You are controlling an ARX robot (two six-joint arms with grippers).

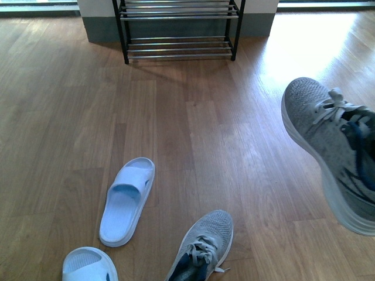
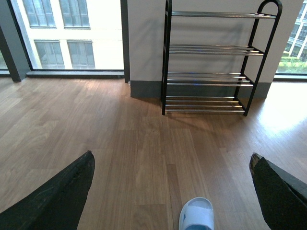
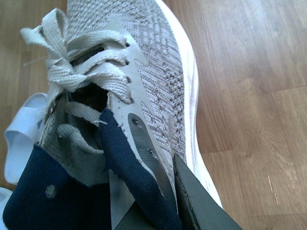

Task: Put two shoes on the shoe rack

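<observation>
Front view: the rack stands at the far end of the wood floor, against a wall. Open floor runs from it to the shoes. One slide lies flat, toe toward the rack, and a second slide is cut off by the picture's lower edge just beside it. A sneaker rests on the floor near them, toe forward. At the right a raised sneaker hangs clear of the floor, tilted, toe pointing toward the rack. The jaws holding it cannot be made out here.

Left wrist view: the left gripper has its jaws spread wide, with only floor between the dark fingers. The rack faces it with four tiers of chrome bars. A slide's toe shows below.

Right wrist view: the right gripper pinches the raised sneaker at its collar, one dark finger pressed on the outer side by the navy lining. Laces hang loose. A slide lies on the floor beyond.
</observation>
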